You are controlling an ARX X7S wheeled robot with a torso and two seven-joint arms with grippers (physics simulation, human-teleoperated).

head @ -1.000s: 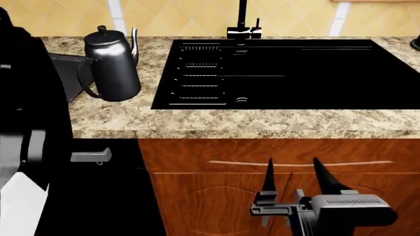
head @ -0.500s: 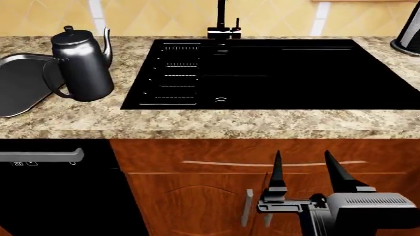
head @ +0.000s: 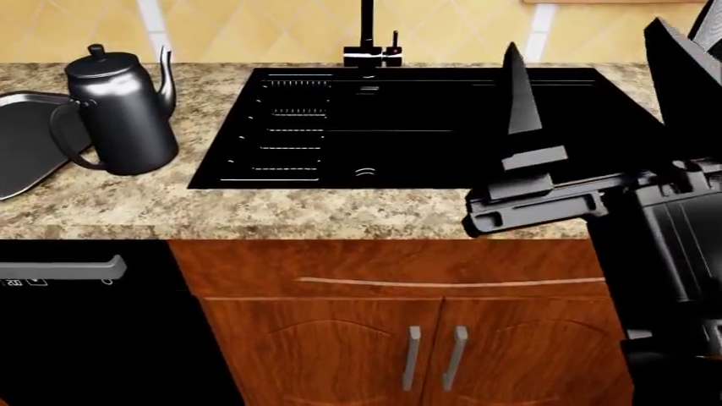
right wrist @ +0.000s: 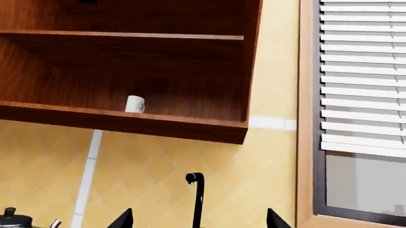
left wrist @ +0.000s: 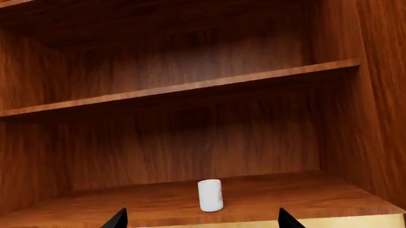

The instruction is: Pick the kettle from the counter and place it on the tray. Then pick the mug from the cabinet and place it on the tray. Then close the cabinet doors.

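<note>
The dark-grey kettle (head: 118, 110) stands on the granite counter (head: 282, 211), its handle side just over the rim of the dark tray (head: 23, 144) at the far left. In the left wrist view the white mug (left wrist: 210, 194) stands upright on the bottom shelf of the open wooden cabinet (left wrist: 190, 90). My left gripper (left wrist: 201, 223) is open, short of the mug, with nothing between its fingers. My right gripper (head: 598, 80) is raised over the sink's right side, open and empty. The right wrist view shows the mug (right wrist: 134, 104) in the cabinet (right wrist: 127, 121) from afar. The cabinet doors are out of view.
A black inset sink (head: 451, 127) with a faucet (head: 368, 42) fills the counter's middle. Lower wooden doors (head: 429, 355) and a black appliance with a grey handle (head: 62, 271) sit under the counter. A window with blinds (right wrist: 362, 71) is right of the cabinet.
The head view has shifted right, so kettle and sink slid leftwards. My right gripper rose from in front of the lower doors to above the counter, still open.
</note>
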